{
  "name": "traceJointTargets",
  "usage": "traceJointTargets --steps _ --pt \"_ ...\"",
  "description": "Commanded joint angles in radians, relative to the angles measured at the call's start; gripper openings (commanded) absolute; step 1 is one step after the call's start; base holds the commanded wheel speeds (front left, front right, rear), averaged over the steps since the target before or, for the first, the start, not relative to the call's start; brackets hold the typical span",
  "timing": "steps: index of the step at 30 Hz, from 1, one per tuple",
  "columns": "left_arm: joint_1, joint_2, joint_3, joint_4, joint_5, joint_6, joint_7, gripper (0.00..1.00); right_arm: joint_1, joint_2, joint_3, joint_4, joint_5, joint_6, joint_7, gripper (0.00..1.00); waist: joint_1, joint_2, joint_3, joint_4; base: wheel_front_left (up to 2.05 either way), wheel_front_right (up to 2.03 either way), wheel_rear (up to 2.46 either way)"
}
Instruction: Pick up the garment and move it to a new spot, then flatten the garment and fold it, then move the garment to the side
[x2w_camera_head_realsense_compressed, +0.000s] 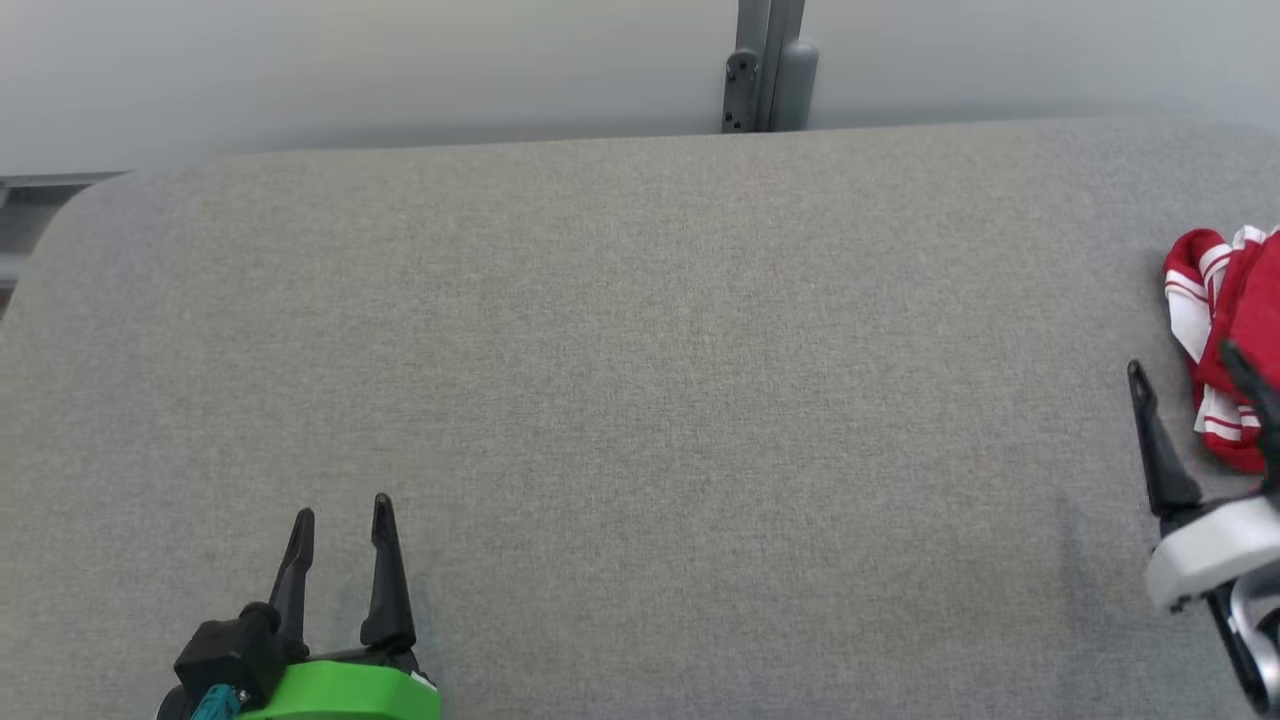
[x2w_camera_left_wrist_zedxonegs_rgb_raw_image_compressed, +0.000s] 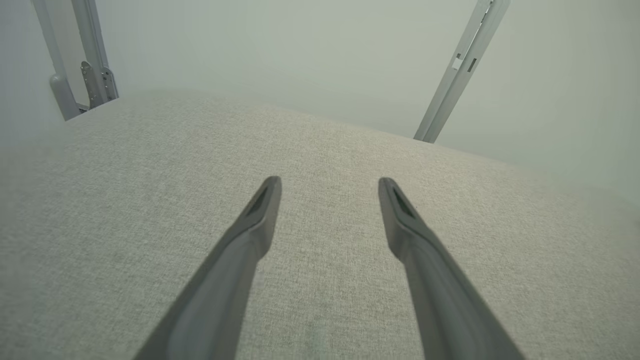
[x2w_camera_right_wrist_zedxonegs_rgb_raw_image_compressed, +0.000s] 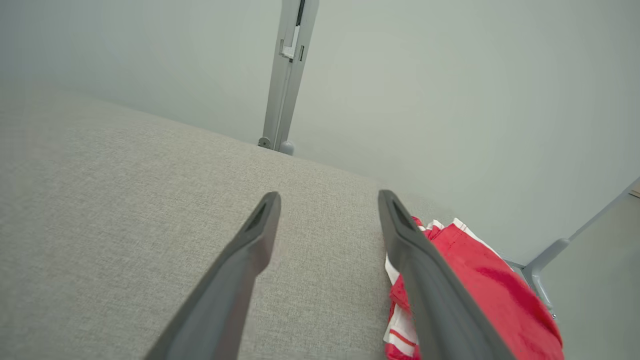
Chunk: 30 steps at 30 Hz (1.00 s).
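Note:
The garment (x2w_camera_head_realsense_compressed: 1225, 300), red with white stripes, lies folded in a small bundle at the far right edge of the grey padded table (x2w_camera_head_realsense_compressed: 640, 400). My right gripper (x2w_camera_head_realsense_compressed: 1183, 358) is open just in front of it, its right finger crossing over the cloth without gripping it. In the right wrist view the garment (x2w_camera_right_wrist_zedxonegs_rgb_raw_image_compressed: 480, 270) lies to the right of and partly behind the right finger of this gripper (x2w_camera_right_wrist_zedxonegs_rgb_raw_image_compressed: 328, 197), with bare table between the fingers. My left gripper (x2w_camera_head_realsense_compressed: 342, 507) is open and empty above the table's near left; the left wrist view shows this gripper (x2w_camera_left_wrist_zedxonegs_rgb_raw_image_compressed: 328, 181) over bare fabric.
A grey metal post (x2w_camera_head_realsense_compressed: 765, 65) rises behind the table's far edge against a pale wall. The table's rounded far-left corner (x2w_camera_head_realsense_compressed: 90, 195) meets a grey rail. Another slanted grey post (x2w_camera_left_wrist_zedxonegs_rgb_raw_image_compressed: 460, 70) stands beyond the far edge.

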Motion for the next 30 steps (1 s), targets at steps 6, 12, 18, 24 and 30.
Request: traceJointTargets --steps 6,12,18,24,30 --pt "0.036 0.003 0.023 0.025 0.059 -0.046 0.0 1.0 0.103 0.13 -0.008 0.097 -0.02 -0.002 -0.156 1.0 0.0 -0.0001 -0.103 0.062 0.0 0.0 0.0" --pt "0.027 0.003 0.036 0.058 0.102 -0.083 0.0 1.0 0.147 0.246 -0.028 0.084 -0.053 -0.002 -0.161 1.0 0.0 -0.0001 -0.112 0.05 0.0 0.0 0.0" --pt "0.02 0.003 0.062 0.082 0.093 -0.069 0.0 1.0 0.147 0.281 -0.015 0.063 -0.066 -0.002 -0.161 1.0 0.0 -0.0001 -0.111 0.032 0.0 0.0 0.0" --pt "0.032 -0.003 0.059 0.117 0.076 -0.072 0.007 0.0 0.138 0.294 -0.018 0.107 -0.031 0.0 -0.148 0.0 0.0 -0.0001 -0.111 0.031 0.0 0.0 0.0" --pt "0.016 -0.003 0.073 0.117 -0.033 -0.078 0.038 0.0 0.121 0.297 -0.025 0.116 0.097 0.0 -0.113 0.0 0.0 -0.0001 -0.111 0.027 0.0 0.0 0.0"
